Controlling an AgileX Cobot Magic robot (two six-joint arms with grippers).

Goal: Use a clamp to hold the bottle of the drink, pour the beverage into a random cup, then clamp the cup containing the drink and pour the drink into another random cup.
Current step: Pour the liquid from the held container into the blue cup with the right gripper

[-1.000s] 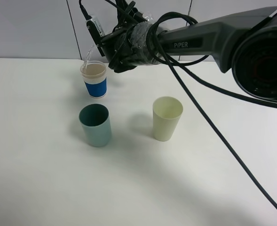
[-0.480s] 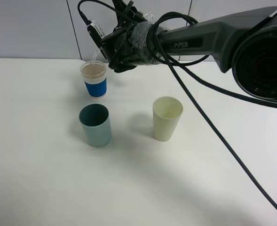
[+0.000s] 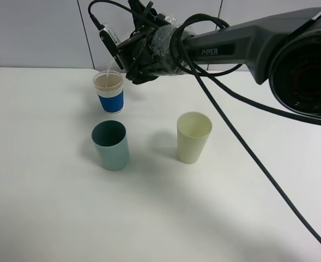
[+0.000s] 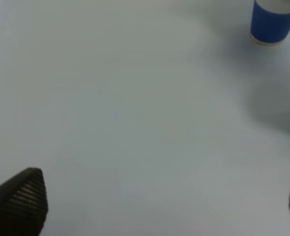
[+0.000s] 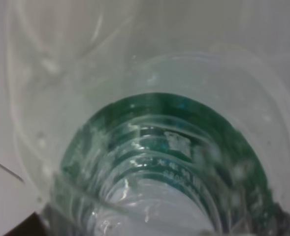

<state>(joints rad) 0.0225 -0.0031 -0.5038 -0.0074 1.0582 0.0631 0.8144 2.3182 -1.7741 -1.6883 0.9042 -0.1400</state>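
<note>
Right pincer [image 3: 158,20] pinching the bottle [image 3: 109,39], arm reaching across from the right side to the far left of the tabletop [image 3: 40,207]. The bottle is tipped, mouth down, over the blue cup [image 3: 110,94], with its base raised toward the wall [image 3: 35,33]. A thin clear thread of drink [image 3: 110,65] runs from the mouth to the cup rim. How full the cup is cannot be judged. In the right wrist view the bottle [image 5: 149,147] fills the frame: ribbed clear plastic, green label seen through it, droplets on the inside. The pincer's own dark fingertips are visible at the bottom corners there. The blue cup stands upright near the back of the tabletop. The teal cup [image 3: 111,144] is upright just in front of it and apart from it. The yellow cup [image 3: 193,137] is upright to the right of the teal cup, well apart from both others. Both look dry inside. Left pincer [image 4: 159,204] spread wide, nothing between its tips, one ribbed dark fingertip [image 4: 21,199] at the frame edge, hanging over bare tabletop. The blue cup [image 4: 273,22] shows at the far corner of that view, well away from the tips. A black cable [image 3: 247,147] hangs from the right arm across the tabletop.
</note>
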